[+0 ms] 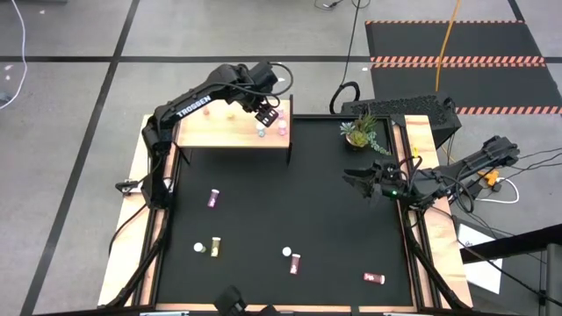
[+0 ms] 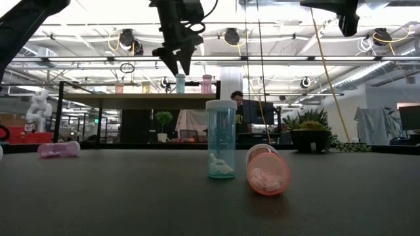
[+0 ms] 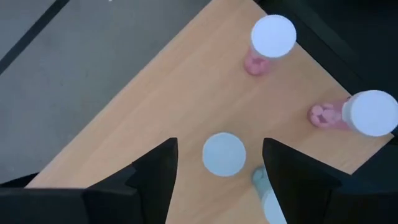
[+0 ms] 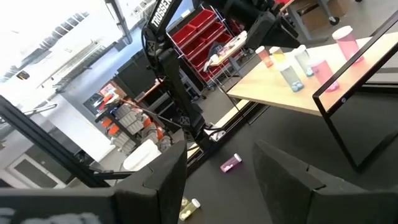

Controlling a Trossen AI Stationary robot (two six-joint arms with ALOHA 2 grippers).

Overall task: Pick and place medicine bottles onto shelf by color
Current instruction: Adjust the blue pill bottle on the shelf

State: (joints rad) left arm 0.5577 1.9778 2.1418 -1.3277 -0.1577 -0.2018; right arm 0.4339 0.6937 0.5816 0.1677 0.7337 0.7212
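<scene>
The shelf stands at the table's far left, holding several upright medicine bottles: two pink, two blue-teal, and a yellow and a reddish one farther along. My left gripper hangs open over the shelf's right end, fingers pointing down on either side above a blue-teal bottle's white cap, clear of it. My right gripper waits open and level at the table's right. More bottles sit on the black mat: magenta, yellow, teal upright, red lying.
A potted plant stands at the far right of the mat. A pink-red bottle lies beside the upright teal one near the front edge. Wooden side rails border the mat. Bare mat lies between the shelf and the scattered bottles.
</scene>
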